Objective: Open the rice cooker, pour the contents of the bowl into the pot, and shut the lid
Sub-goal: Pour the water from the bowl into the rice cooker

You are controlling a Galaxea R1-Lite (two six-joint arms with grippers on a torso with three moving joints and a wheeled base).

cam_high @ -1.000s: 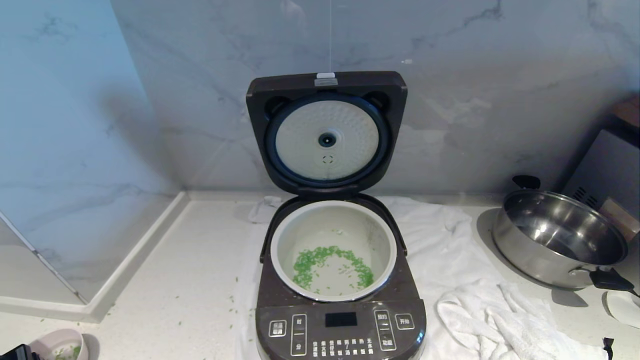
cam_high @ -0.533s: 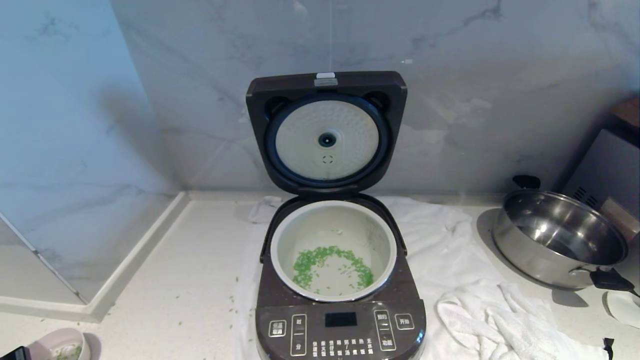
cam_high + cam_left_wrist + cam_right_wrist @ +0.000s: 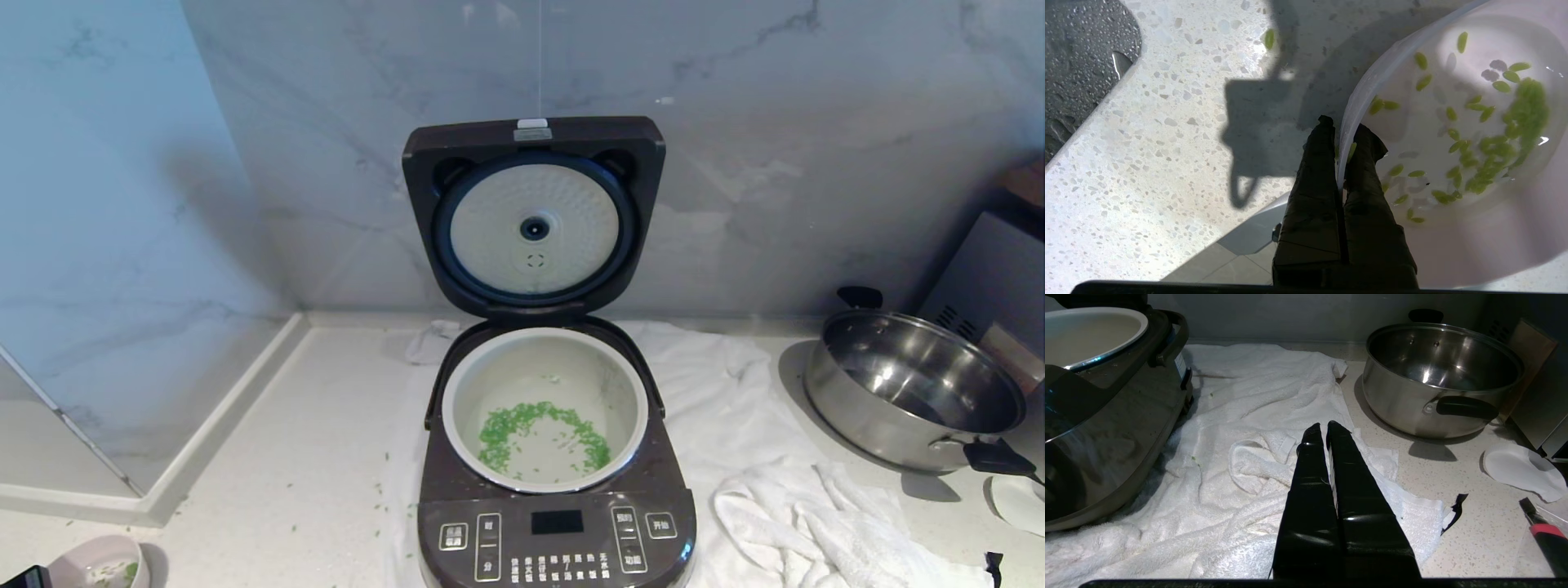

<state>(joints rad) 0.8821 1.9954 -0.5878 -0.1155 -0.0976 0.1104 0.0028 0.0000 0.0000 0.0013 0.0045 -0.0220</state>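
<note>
The rice cooker (image 3: 555,531) stands at the centre of the counter with its lid (image 3: 535,135) hinged upright. Its pale pot (image 3: 539,359) holds a ring of green bits (image 3: 539,429). At the counter's near left corner sits the pink bowl (image 3: 98,563). Seen from the left wrist, the bowl (image 3: 1412,122) has green contents (image 3: 1523,110) on its bottom. My left gripper (image 3: 1345,126) is shut on the bowl's rim, one finger inside and one outside. My right gripper (image 3: 1321,430) is shut and empty above the white towel.
A steel pan (image 3: 906,392) with black handles stands at the right. A crumpled white towel (image 3: 816,523) lies under and to the right of the cooker. A raised ledge (image 3: 220,425) borders the counter on the left. Stray green bits dot the counter (image 3: 326,490).
The black tip of the left gripper at the lower left corner shows less than a second ago. The bowl beside it has barely shifted. Cooker, lid and pan have not moved.
</note>
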